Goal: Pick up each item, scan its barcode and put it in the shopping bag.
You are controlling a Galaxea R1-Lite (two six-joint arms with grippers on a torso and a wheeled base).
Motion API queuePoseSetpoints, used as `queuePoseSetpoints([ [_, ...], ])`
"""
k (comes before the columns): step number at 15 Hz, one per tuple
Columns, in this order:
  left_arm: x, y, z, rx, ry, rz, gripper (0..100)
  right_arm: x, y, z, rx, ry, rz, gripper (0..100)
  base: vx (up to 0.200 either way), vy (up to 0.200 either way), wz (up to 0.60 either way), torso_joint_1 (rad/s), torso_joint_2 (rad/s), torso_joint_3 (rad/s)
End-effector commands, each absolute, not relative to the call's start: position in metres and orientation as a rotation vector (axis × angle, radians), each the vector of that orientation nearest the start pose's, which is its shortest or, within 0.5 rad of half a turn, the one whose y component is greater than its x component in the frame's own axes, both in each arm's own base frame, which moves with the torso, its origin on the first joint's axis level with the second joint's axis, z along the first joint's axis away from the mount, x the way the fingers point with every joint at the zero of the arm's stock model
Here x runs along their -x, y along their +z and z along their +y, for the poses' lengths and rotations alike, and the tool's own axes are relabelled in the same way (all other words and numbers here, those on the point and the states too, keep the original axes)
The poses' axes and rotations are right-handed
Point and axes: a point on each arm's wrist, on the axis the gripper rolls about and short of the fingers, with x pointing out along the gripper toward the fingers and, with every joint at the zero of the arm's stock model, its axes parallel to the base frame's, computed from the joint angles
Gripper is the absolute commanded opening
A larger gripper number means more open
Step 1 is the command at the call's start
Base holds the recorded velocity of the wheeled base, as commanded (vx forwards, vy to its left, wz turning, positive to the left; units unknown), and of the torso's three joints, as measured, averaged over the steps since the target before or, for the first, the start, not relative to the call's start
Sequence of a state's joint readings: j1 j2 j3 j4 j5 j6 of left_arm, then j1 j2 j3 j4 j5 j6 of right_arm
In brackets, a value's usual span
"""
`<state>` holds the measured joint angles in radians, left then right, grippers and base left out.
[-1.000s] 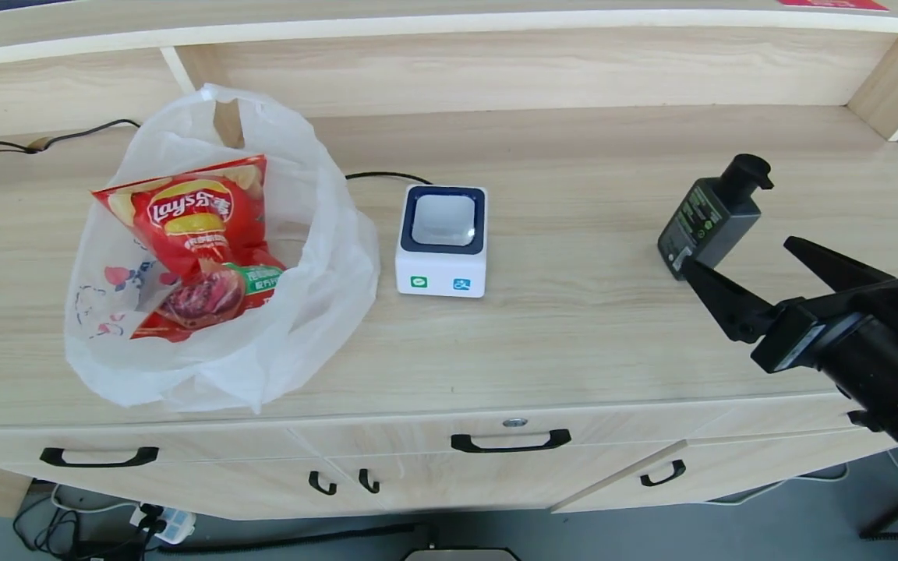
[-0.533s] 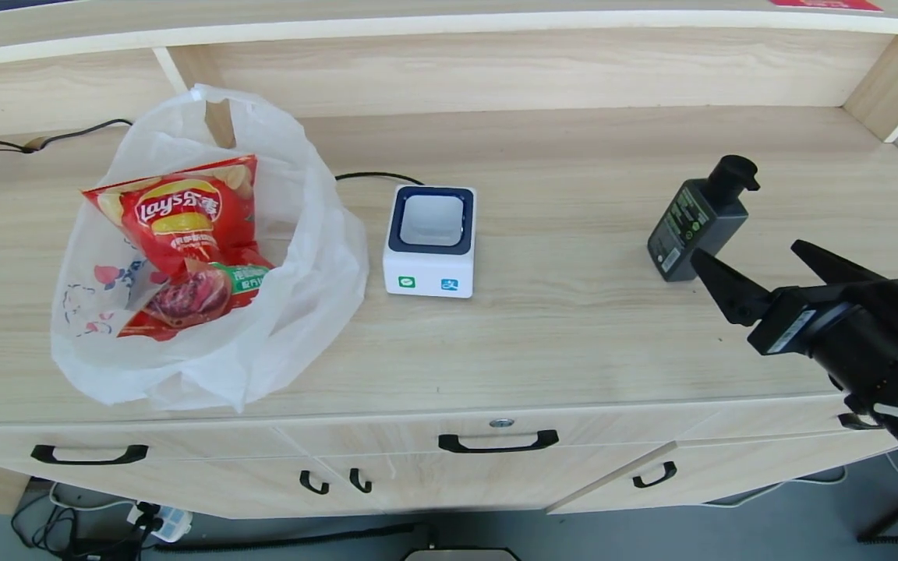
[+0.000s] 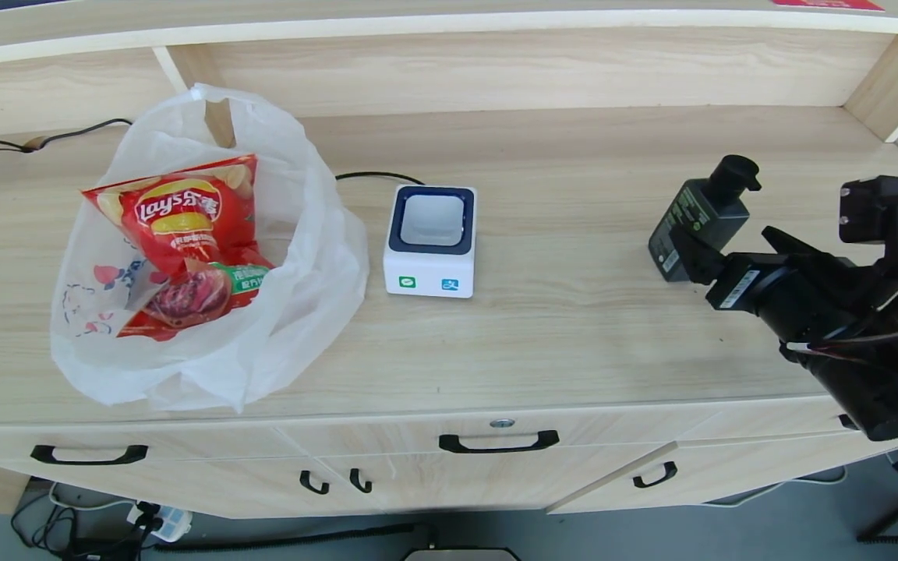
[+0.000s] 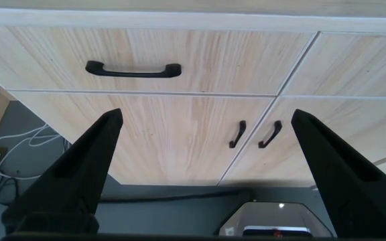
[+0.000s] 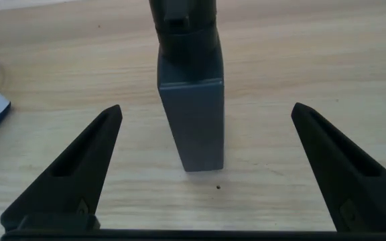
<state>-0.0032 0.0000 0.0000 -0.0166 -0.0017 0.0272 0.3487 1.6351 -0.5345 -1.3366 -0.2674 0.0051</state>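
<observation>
Progress: shopping bag point(image 3: 316, 265) at the left end of the desk point(image 3: 574, 343) already holds a red chips packet point(image 3: 180, 214) and a red-and-green packet point(image 3: 199, 300), so two items look done. Left gripper point(image 4: 206, 114) hangs low in front of the drawers point(image 4: 200, 63), fingers spread wide with nothing between them. Scanner point(image 3: 431, 249) sits mid-desk, window up, nothing over it. Dark bottle point(image 3: 694, 230) stands upright at the right, well apart from the scanner and bag. It looks like the last item, not yet gripped, scanned or bagged. Right gripper point(image 3: 722, 234) is at the bottle, fingers wide apart with the bottle in the gap, not closed on it. Desk is pale wood with a raised back ledge, and a black cable point(image 3: 375, 175) runs behind the scanner. Below are black drawer handles, grey floor and a power strip point(image 3: 164, 523) at the left.
</observation>
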Motion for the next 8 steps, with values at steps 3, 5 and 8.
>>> queuePoseSetpoints([
  [3,0.023,0.077,0.000,-0.026,-0.003,-0.017,100,-0.285,0.199,0.095,-0.068,0.121,-0.233,100,0.000,0.000,0.00,0.000,0.00,0.000],
  [5,0.023,0.077,0.000,-0.026,-0.004,-0.015,100,-0.294,0.195,0.097,-0.063,0.127,-0.228,100,0.000,0.000,0.00,0.000,0.00,0.000],
  [8,0.023,0.077,0.000,-0.026,-0.004,-0.017,100,-0.301,0.200,0.093,-0.068,0.107,-0.254,100,0.000,0.000,0.00,0.000,0.00,0.000],
])
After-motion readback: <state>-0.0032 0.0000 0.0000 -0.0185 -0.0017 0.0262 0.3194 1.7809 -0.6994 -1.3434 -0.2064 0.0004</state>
